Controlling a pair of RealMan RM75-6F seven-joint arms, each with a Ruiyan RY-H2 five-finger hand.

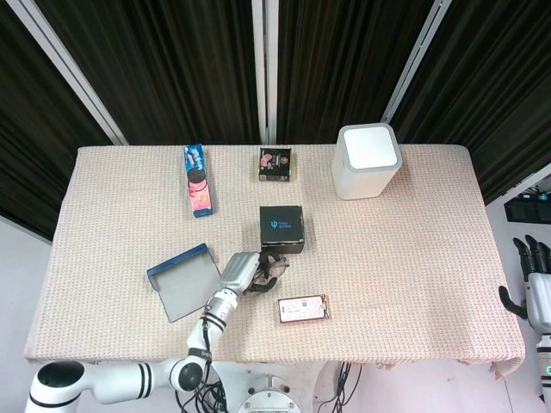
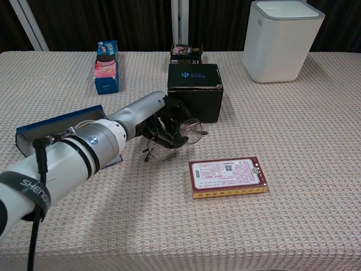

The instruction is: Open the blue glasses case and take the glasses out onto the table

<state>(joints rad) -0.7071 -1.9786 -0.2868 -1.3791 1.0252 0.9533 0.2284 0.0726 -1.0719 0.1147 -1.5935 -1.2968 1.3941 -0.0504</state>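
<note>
The blue glasses case point(image 1: 181, 288) lies open near the table's front left, its grey inside showing; in the chest view its blue edge point(image 2: 59, 125) shows behind my left forearm. My left hand point(image 1: 245, 274) point(image 2: 153, 119) is to the right of the case and holds the thin-framed glasses point(image 1: 274, 267) point(image 2: 179, 134) in its curled fingers. The glasses hang low in front of the black box point(image 2: 194, 90); I cannot tell whether they touch the cloth. My right hand point(image 1: 534, 280) is beyond the table's right edge, fingers straight and apart, holding nothing.
A red flat box point(image 2: 227, 176) lies just right of the glasses. A white bin point(image 2: 282, 39) stands at the back right. A cookie pack point(image 2: 106, 66) and a small dark box point(image 2: 186, 53) sit along the back. A woven cloth point(image 1: 413, 258) covers the table.
</note>
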